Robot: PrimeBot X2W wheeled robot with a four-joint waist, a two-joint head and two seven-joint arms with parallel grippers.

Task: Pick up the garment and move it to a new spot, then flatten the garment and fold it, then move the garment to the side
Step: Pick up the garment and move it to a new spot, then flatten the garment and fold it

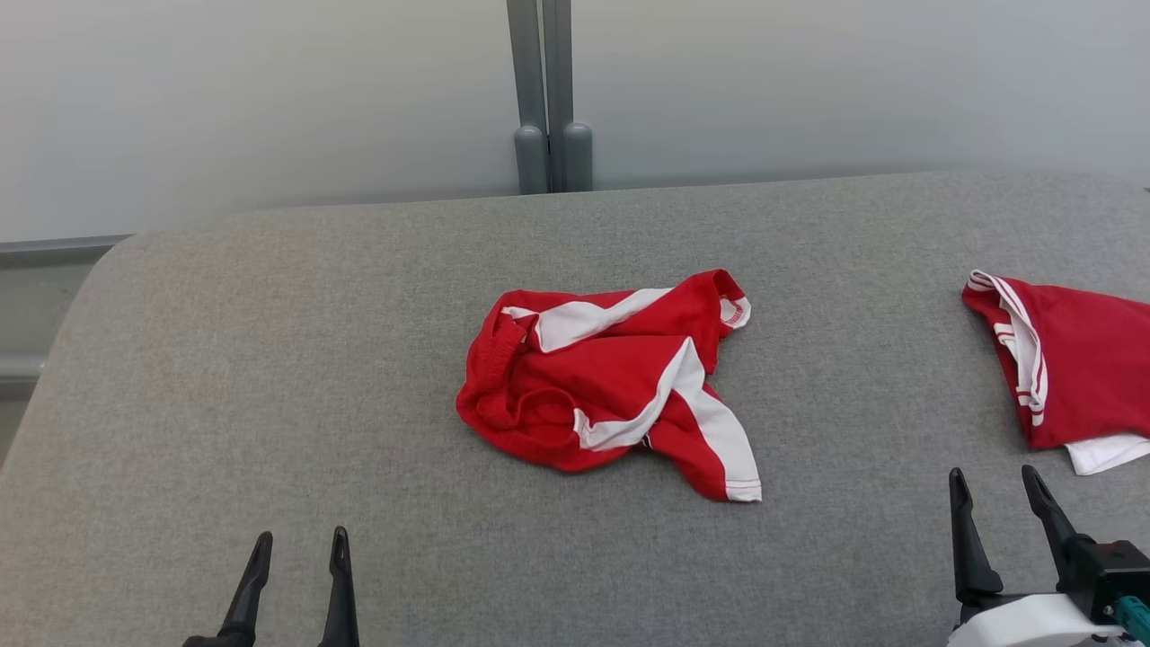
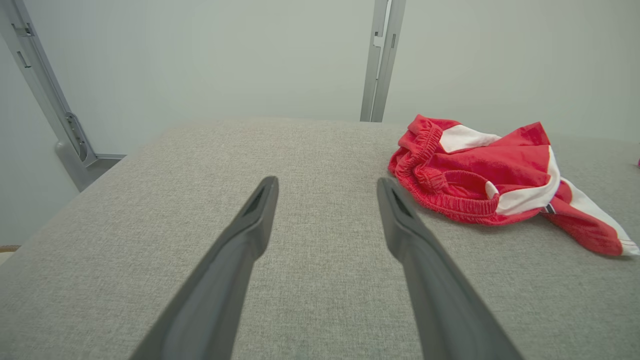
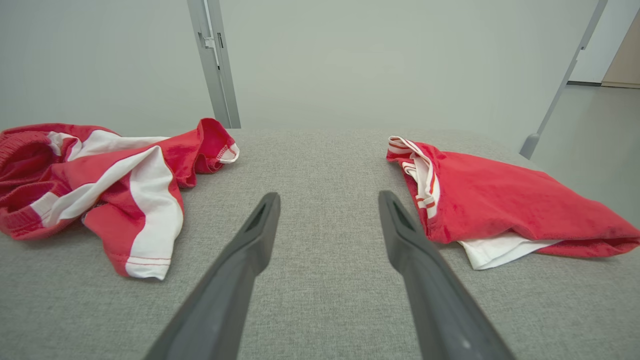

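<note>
Both splayed empty, left end effector [image 1: 302, 535] and right end effector [image 1: 992, 472] face crumpled garment [image 1: 611, 377] on grey weave [image 1: 269, 359].

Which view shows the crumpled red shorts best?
The head view: the crumpled shorts lie whole, seen from above. The left wrist view shows them at the right, from the waistband side; the right wrist view cuts them at its left edge.

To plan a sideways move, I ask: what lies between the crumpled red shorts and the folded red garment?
The stretch is bare grey upholstery in the head view; crumpled red shorts and folded red garment lie apart.
</note>
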